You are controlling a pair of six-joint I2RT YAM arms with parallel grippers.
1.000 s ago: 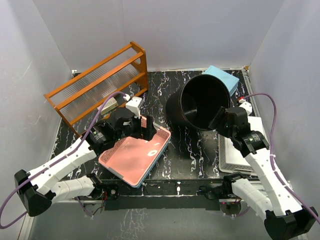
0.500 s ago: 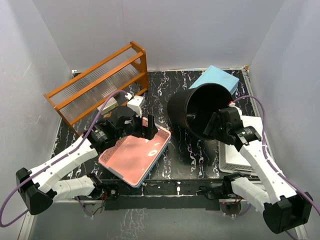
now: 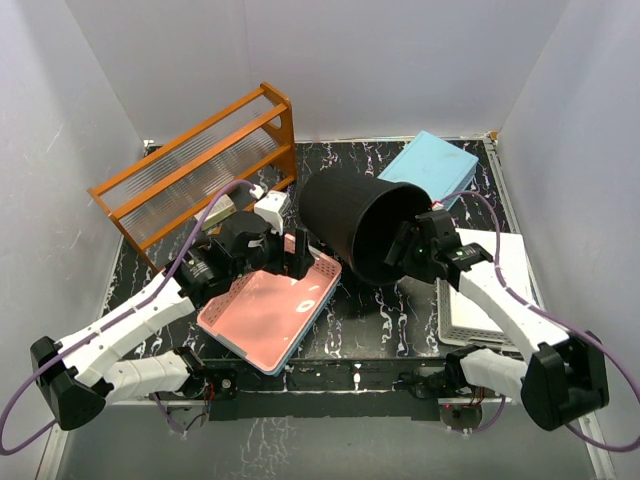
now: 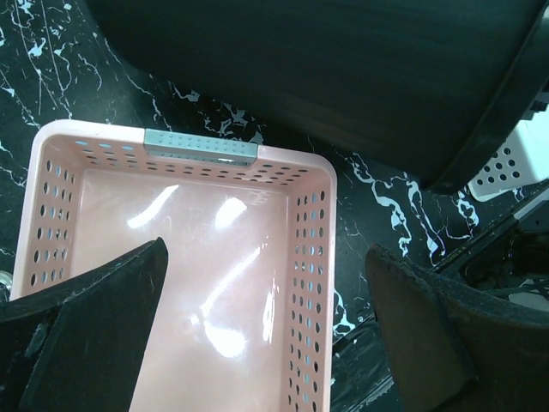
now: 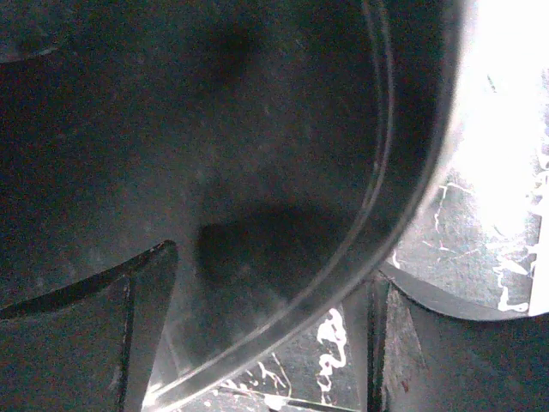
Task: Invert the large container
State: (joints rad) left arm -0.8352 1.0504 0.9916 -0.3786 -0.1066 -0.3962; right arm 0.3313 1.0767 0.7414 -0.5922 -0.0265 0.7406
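Right gripper (image 3: 413, 243) straddles the tipped large container (image 3: 350, 220) at its 4 o'clock rim, while the left gripper (image 3: 292, 258) hangs wide open over the pink basket (image 3: 268, 315).

top: table (image 3: 370, 315) seen from above | left wrist: downward, close | right wrist: very close, perhaps inside large container (image 5: 214, 172) | container shared

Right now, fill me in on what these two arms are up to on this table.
The right claw straddles the rim of the big black bin, one finger inside and one outside. The bin is tipped onto its side, mouth facing the right arm, so it isn't upside down yet. The left claw hangs open over the pink basket, holding nothing. A white basket sits at the right edge.
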